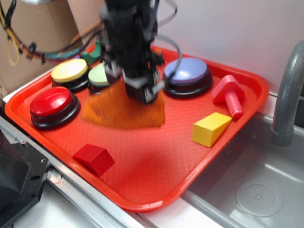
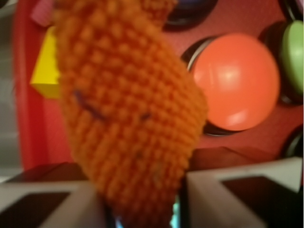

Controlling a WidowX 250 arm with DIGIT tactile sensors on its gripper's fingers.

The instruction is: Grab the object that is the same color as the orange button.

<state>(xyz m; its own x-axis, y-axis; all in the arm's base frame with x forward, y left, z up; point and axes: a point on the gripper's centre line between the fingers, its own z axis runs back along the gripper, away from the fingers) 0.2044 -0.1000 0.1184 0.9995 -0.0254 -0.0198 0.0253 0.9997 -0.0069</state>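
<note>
Red tray [image 1: 156, 190]; claw [image 2: 142, 209] gripping floppy orange knitted cloth [image 2: 128, 109], dark-specked.

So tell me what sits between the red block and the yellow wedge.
Nothing: the exterior view shows bare tray between the red block and yellow wedge.
</note>
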